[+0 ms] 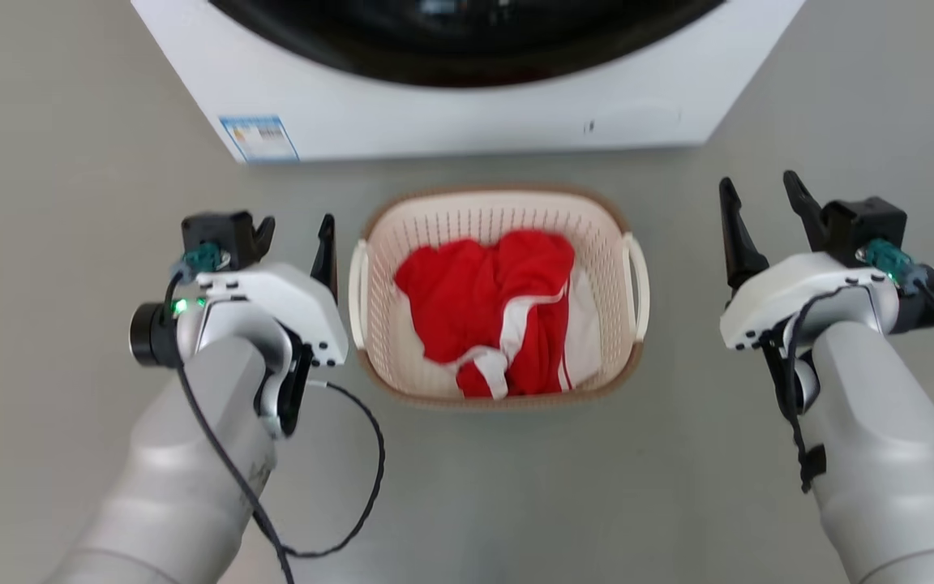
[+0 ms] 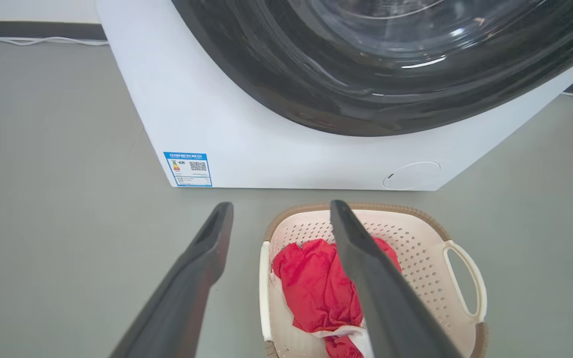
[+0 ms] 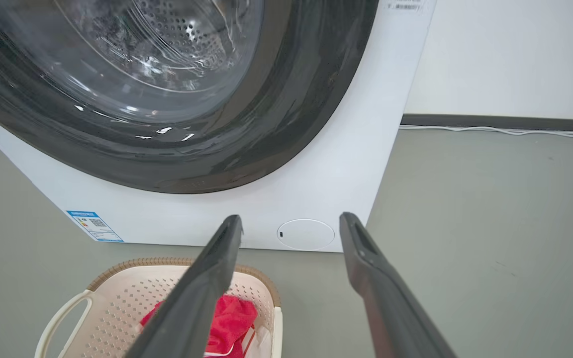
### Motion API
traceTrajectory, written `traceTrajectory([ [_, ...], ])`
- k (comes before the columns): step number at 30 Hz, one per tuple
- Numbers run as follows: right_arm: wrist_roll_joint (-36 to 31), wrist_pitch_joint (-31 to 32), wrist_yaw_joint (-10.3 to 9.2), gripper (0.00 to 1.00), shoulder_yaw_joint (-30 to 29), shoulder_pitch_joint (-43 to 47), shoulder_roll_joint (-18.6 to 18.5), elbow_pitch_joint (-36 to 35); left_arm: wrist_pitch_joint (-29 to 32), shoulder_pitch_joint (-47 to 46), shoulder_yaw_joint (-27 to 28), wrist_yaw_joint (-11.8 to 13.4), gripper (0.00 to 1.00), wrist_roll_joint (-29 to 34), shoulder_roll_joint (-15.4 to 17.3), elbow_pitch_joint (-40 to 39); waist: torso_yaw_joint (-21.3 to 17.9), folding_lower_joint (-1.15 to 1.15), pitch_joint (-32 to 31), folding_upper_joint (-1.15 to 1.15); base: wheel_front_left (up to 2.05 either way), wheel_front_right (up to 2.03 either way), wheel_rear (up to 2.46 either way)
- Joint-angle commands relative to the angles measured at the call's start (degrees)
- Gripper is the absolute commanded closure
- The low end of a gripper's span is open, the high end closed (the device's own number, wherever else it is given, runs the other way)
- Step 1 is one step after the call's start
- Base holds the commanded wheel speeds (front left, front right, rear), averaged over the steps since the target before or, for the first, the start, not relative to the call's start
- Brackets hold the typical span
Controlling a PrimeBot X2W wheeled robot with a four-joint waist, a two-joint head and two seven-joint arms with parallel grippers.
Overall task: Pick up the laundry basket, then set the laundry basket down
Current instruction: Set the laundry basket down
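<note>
The laundry basket is cream-white and perforated with a brown rim, and it stands on the grey floor in front of me. Its white handles face left and right. My left gripper is open just left of the basket, its inner finger close beside the left handle, with nothing held. In the left wrist view the left gripper frames the basket from the side. My right gripper is open and empty, a hand's width right of the basket. The right wrist view shows the right gripper above the basket and the floor.
Red clothing with white stripes lies inside the basket. A white washing machine with a dark round door stands right behind it. A black cable loops from my left arm. Grey floor stretches on both sides.
</note>
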Motion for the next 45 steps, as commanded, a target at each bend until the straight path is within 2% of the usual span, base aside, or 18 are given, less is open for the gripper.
traceTrajectory([
  [1,-1.0,-0.8,0.36,0.00,0.6,2.0,0.8,-2.6,-0.3,1.9,3.0,0.2,0.00,1.6,1.9,-2.2,0.6,0.00,-4.7,0.00,0.00,0.00,0.00],
  [8,-1.8,-0.8,0.36,0.00,0.1,7.4,0.8,-7.3,-0.3,8.7,9.6,-0.2,0.00,5.9,2.1,-7.0,1.2,0.00,-10.6,0.00,0.00,0.00,0.00],
  [29,-1.0,-0.8,0.36,0.00,1.2,23.4,0.5,-18.6,-0.3,27.4,22.3,-1.3,0.00,16.1,2.5,-21.5,2.2,0.00,-22.6,0.00,0.00,0.00,0.00],
  [45,-1.1,-0.8,0.36,0.00,1.6,32.6,0.4,-27.7,-0.3,39.8,28.7,-1.4,0.00,20.8,1.3,-33.5,1.2,0.00,-24.8,0.00,0.00,0.00,0.00],
])
